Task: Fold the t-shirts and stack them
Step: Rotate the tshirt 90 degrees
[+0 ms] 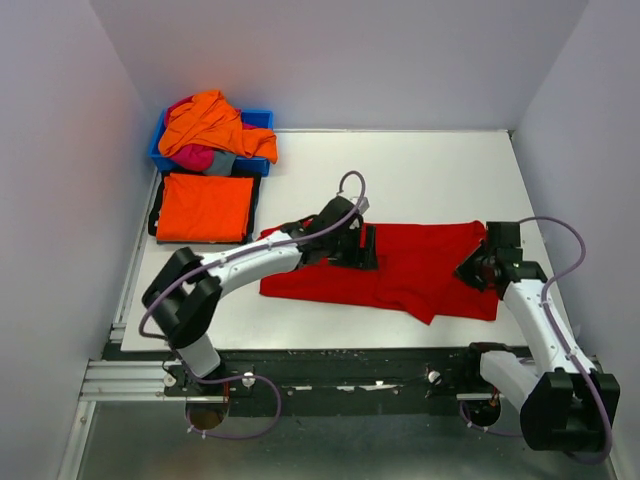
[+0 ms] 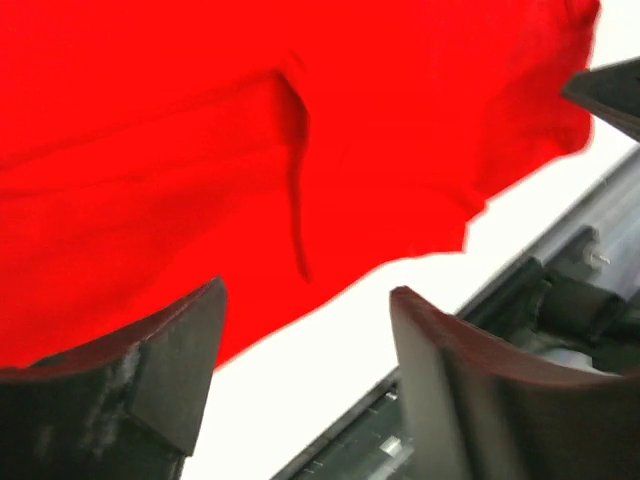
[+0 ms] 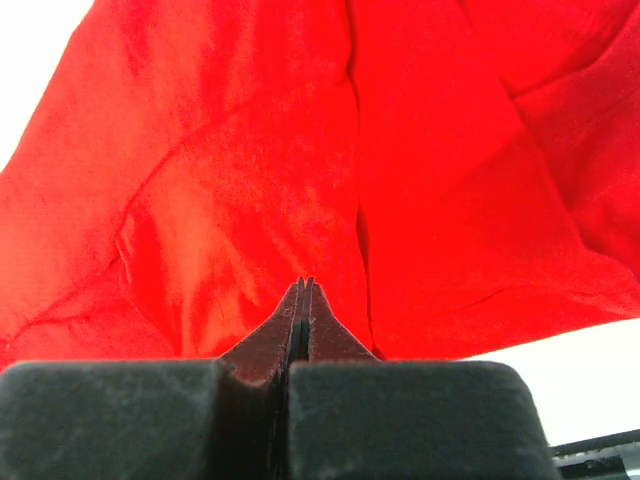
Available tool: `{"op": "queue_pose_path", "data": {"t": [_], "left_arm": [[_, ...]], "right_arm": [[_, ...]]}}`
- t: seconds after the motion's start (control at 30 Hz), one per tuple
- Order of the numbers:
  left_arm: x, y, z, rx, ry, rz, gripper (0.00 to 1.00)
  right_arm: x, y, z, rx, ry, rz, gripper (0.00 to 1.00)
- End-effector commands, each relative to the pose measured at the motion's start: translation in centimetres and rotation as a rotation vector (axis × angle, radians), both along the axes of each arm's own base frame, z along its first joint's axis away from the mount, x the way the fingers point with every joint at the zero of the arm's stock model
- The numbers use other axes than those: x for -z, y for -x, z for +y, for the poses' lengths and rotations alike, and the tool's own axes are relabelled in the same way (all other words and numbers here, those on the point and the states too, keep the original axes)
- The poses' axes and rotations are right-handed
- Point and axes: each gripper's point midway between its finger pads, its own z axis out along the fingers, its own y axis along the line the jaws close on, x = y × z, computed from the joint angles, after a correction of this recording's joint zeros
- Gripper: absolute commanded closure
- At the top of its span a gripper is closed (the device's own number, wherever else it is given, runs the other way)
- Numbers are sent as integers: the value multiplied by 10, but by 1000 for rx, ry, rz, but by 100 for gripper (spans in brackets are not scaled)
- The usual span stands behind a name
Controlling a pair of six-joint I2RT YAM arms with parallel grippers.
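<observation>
Jaws of our left gripper [image 2: 308,290] gape over the red t-shirt [image 1: 420,265]. Our right gripper [image 3: 303,285] is shut above it near the table [image 1: 420,170]'s right edge.

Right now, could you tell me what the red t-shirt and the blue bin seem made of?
Red t-shirt: soft matte cloth, probably cotton knit; it lies limp with creases and folds. Blue bin: likely rigid plastic, judging by its smooth, straight rim.
</observation>
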Motion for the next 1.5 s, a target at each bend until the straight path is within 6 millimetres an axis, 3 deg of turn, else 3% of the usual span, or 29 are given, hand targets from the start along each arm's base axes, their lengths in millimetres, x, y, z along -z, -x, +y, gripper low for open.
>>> {"op": "queue_pose_path", "data": {"t": [0.0,0.03,0.07,0.17,0.27,0.37,0.47,0.57,0.63,0.7,0.83,1.07,1.3,1.47], "left_arm": [[-41,-48,70,-234,-185,-285,12],[-46,-53,83,-267,-207,-319,10],[-52,-58,96,-313,-227,-353,2],[-59,-69,134,-451,-253,-385,1],[-54,-82,154,-478,-228,-387,3],[-48,-100,176,-527,-293,-392,22],[-45,-115,184,-540,-329,-374,55],[-34,-124,183,-524,-339,-339,81],[-23,-129,183,-520,-358,-309,94],[-9,-135,186,-517,-380,-278,100],[15,-148,191,-511,-406,-207,100],[64,-147,189,-472,-433,-54,100],[93,-111,175,-429,-357,89,100],[103,-82,181,-413,-383,128,100]], "right_arm": [[-15,-17,-26,86,121,-67,99],[-16,-20,-28,94,127,-76,99],[-16,-23,-28,95,130,-83,99],[-14,-31,-36,122,162,-75,99],[-11,-41,-42,148,185,-43,99],[-4,-52,-44,160,185,-8,99],[-3,-65,-47,173,196,24,99],[0,-78,-48,184,189,42,99],[3,-85,-46,181,176,59,99],[8,-90,-47,189,171,81,99],[20,-97,-47,200,166,145,99],[41,-107,-47,208,152,238,99],[51,-138,-43,166,155,308,99],[53,-155,-44,165,260,431,99]]}}
